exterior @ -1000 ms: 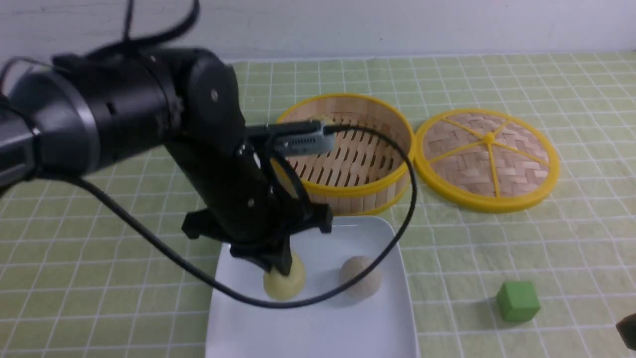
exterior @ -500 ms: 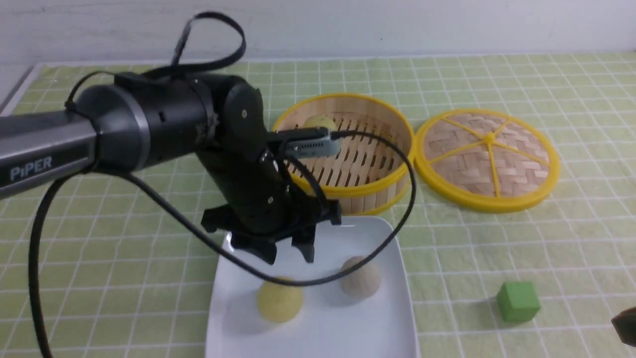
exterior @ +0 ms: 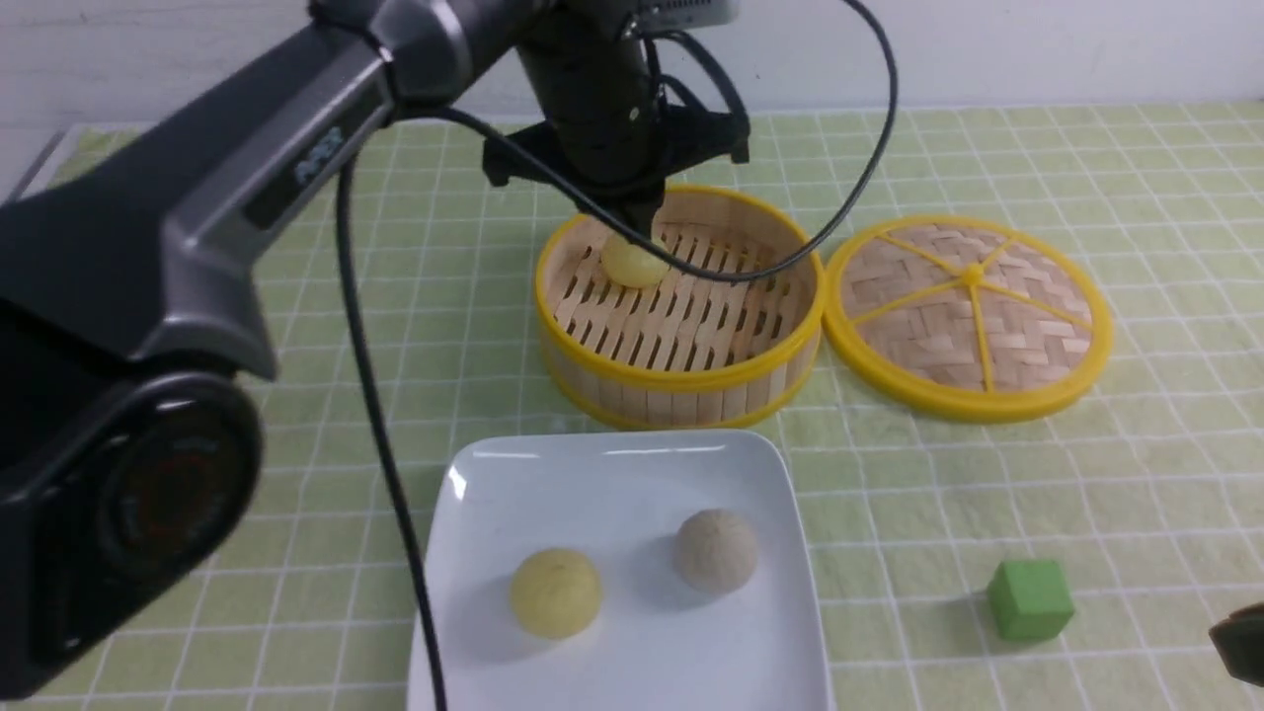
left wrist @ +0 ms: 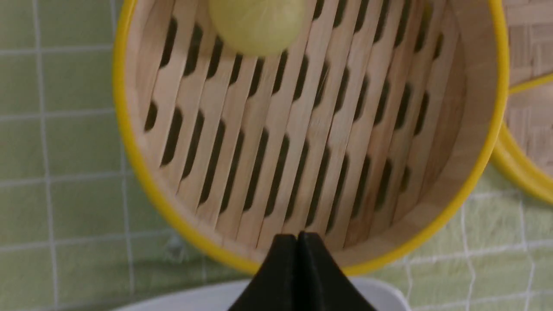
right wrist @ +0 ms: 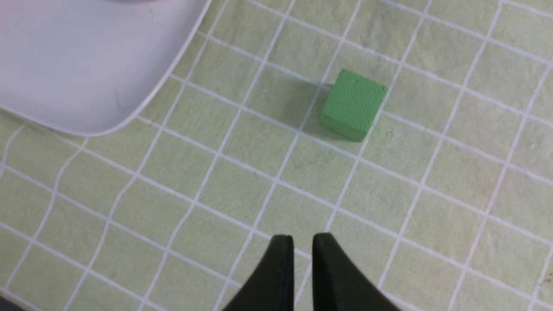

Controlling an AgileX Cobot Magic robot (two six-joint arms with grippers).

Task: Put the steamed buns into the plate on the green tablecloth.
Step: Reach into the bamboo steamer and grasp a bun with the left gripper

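Observation:
Two steamed buns lie on the white plate: a pale yellow one and a greyish-beige one. A third, pale yellow bun rests inside the bamboo steamer at its far left. My left gripper hangs just above that bun, its fingers pressed together and holding nothing. At the right edge my right gripper hovers well above the green tablecloth, fingertips a narrow gap apart, nothing between them.
The steamer's woven lid lies flat to the right of the steamer. A small green cube sits on the cloth between the plate's corner and my right gripper. The left arm's cable loops over the steamer.
My left gripper let go of the yellow bun on the plate, rose, swung back over the steamer and shut. The right gripper has barely moved.

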